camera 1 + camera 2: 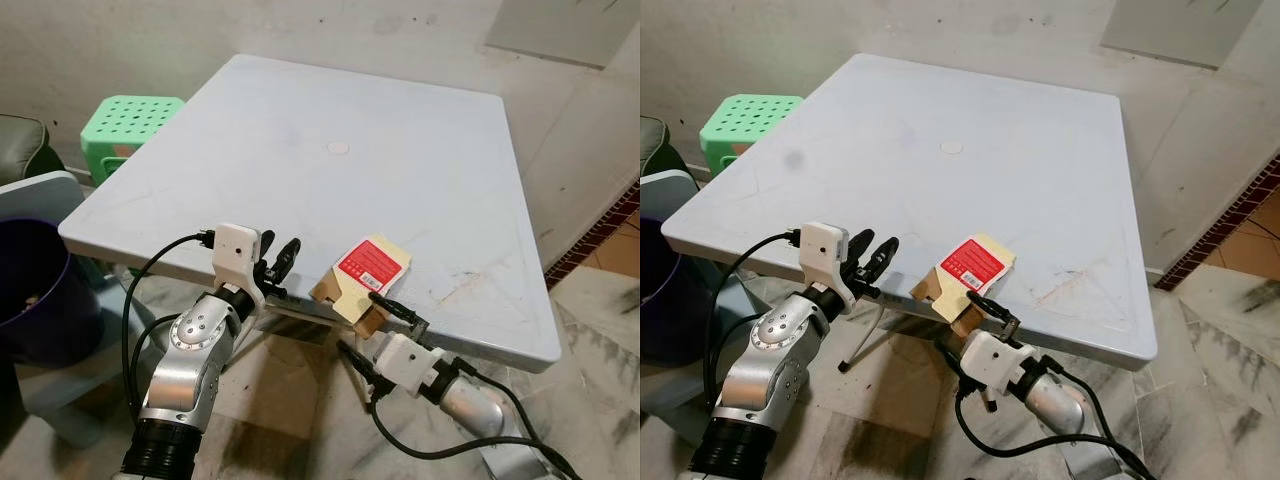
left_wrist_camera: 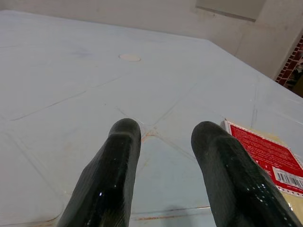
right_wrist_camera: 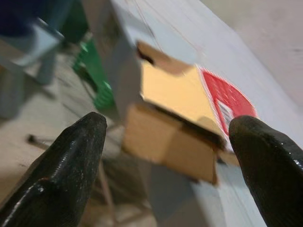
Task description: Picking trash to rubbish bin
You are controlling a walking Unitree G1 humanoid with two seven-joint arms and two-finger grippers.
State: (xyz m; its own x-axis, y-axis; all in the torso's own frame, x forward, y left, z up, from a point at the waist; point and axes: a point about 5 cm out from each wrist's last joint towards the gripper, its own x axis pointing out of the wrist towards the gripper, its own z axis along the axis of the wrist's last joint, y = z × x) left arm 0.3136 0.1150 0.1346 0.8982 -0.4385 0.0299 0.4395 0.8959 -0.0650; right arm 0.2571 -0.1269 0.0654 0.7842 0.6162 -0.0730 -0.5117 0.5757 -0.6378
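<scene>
Right hand spread wide, left partly open: right hand (image 1: 372,322) below the flattened cardboard carton (image 1: 362,279) overhanging my scuffed white plastic surface (image 1: 400,170); left hand (image 1: 279,264) beside it. Purple bin (image 1: 28,290) cut off.

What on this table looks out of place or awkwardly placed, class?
The flattened cardboard box with a red label hangs partly over the near edge of the white table, its flaps bent open. The open right gripper is right beside it.
</scene>
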